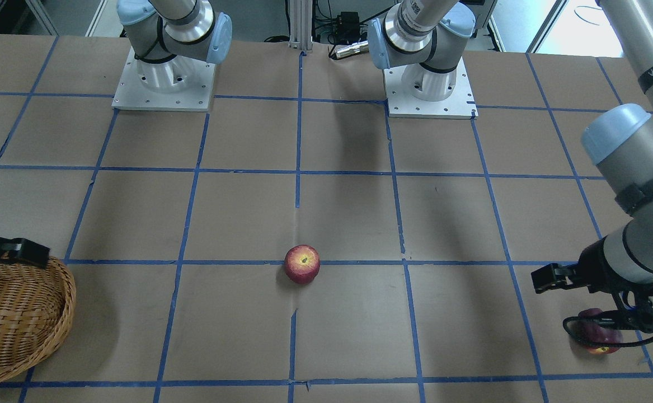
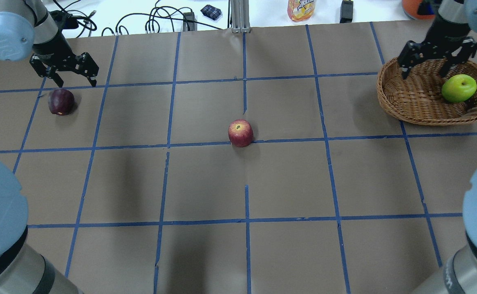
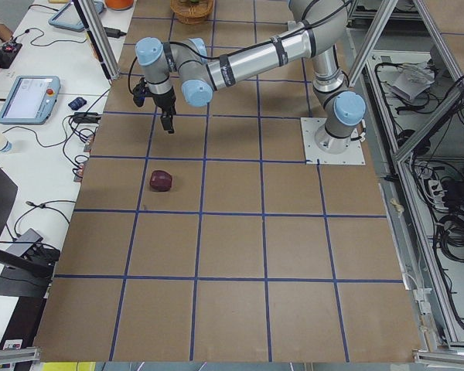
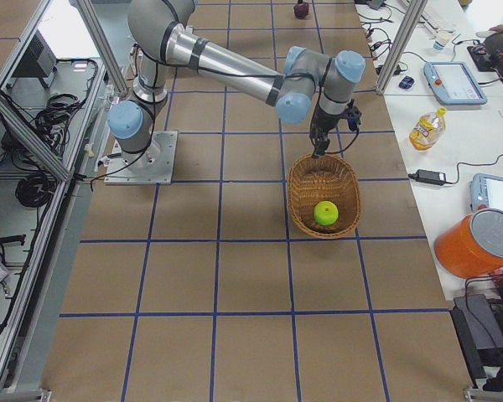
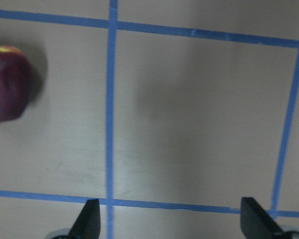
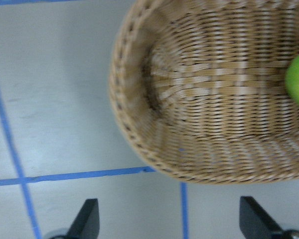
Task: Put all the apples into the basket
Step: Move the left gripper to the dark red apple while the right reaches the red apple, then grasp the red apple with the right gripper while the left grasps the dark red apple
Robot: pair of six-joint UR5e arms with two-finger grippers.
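Black fingertips (image 5: 89, 221) of the left pincer (image 5: 172, 219) frame the bottom of its wrist view. They are spread wide, with only bare table (image 5: 199, 114) between them. The maroon apple (image 5: 7, 82) sits off to one side of that gap, not inside it. From overhead, this pincer hovers just beyond the fruit at the table's far left, near it but not touching.

At the far right, the right pincer (image 2: 424, 67) hangs spread and empty above the left half of the basket (image 2: 389, 102). The green apple (image 2: 459, 87) lies inside the basket toward its right end, clear of the fingers. Between the two arms, the red apple (image 2: 240, 132) stands alone in the middle of the table, well apart from both pincers and from the basket.

One apple of three is in the basket and two are out. The step in hand looks like the left arm's approach to the maroon apple. The next move calls for sliding the pincer sideways until the apple sits centred in the gap, then lowering so the fingers straddle its widest part before they press in. A round, smooth fruit may roll if one finger touches first. The basket is far across the table from this arm, so the carry will probably be long, or may need the right arm's help.
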